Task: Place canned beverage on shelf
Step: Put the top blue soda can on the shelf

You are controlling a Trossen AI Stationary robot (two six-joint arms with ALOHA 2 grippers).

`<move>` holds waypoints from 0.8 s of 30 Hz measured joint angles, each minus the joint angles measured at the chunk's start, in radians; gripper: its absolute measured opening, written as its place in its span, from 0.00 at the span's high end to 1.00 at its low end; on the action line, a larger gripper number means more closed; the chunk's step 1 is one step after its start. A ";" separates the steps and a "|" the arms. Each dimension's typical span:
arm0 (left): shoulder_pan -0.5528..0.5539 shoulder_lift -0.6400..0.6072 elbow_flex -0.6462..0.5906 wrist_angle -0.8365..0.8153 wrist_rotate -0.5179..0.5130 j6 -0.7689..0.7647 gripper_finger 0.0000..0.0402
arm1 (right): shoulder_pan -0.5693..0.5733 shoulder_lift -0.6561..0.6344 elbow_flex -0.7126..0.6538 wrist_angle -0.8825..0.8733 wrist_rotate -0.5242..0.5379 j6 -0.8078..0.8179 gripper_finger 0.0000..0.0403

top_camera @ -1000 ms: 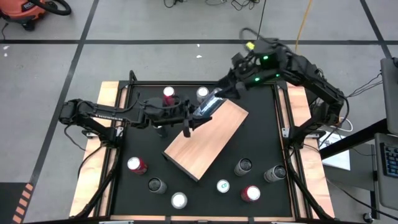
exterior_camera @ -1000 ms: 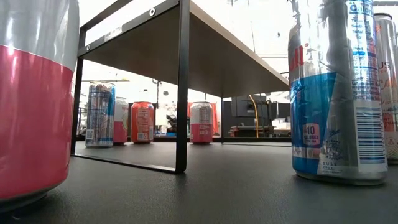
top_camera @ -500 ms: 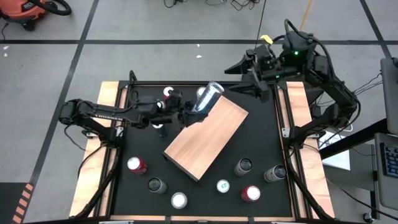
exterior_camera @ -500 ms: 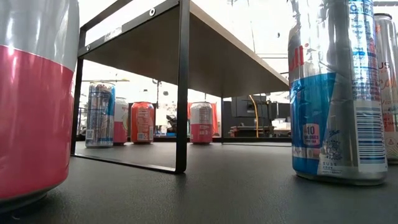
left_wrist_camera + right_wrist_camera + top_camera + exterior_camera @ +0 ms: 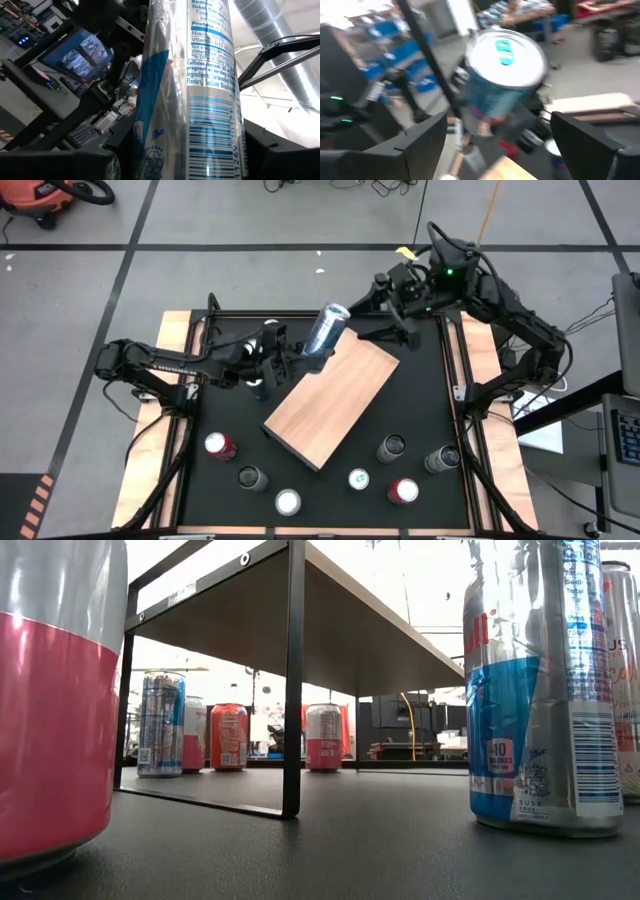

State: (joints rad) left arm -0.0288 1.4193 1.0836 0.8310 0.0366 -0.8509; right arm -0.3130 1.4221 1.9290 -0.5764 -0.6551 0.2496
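- Can [image 5: 325, 330]: we hold it tilted in our left gripper [image 5: 297, 352], fingers clamped on it, above the shelf's [image 5: 330, 400] far edge.
- Our right gripper [image 5: 385, 305] hangs nearby, fingers wide, empty.
- Left: set it upright on the shelf, let go.

Left wrist view, I read on the silver-blue can [image 5: 200, 95]: "Protein", "Niacin 100%", "Vitamin B12", "Caffeine content", "Ingredients: Carbonated…", "Sodium", plus barcode. Low view, blue-silver can [image 5: 535, 690]: "10". Nothing else I can read.
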 joint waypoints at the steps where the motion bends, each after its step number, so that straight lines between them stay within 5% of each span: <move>1: 0.000 0.000 0.000 0.000 -0.002 0.000 0.43 | 0.000 0.003 -0.011 0.041 -0.026 0.024 0.17; 24: 0.000 0.002 0.000 0.026 -0.007 0.046 0.43 | 0.038 0.124 -0.033 0.397 -0.078 0.195 0.17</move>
State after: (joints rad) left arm -0.0286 1.4211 1.0836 0.8574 0.0296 -0.8045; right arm -0.2745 1.5464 1.8957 -0.1796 -0.7328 0.4451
